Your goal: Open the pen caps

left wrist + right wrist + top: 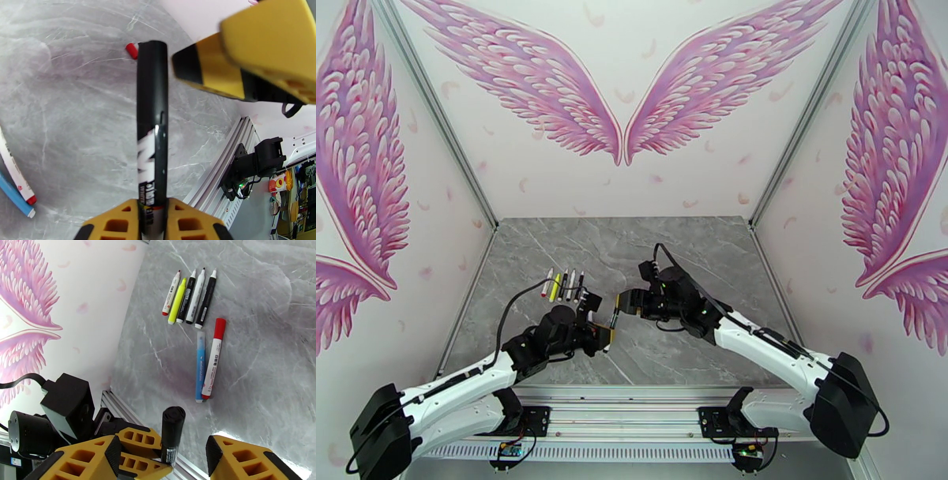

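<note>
Top view, my left gripper (pixel 596 320) clamps a black pen (pixel 611 328) at centre, right gripper (pixel 622 301) at its far end, left wrist, I see its cap (pixel 152 63) upper centre, right wrist, jaws half open astride the cap, spare pens (pixel 189 299) upper centre.

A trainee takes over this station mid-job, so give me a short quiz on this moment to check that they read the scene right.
1. True or false: the left tool is shut on the black plastic marker pen.
2. How many slim marker pens lie side by side in the far row? A three, B five, C seven.
3. Fill in: the jaws of the right tool stand ___ on either side of the held pen's top end.
Key: 1 true; 2 B; 3 open, with a gap on each side.
</note>
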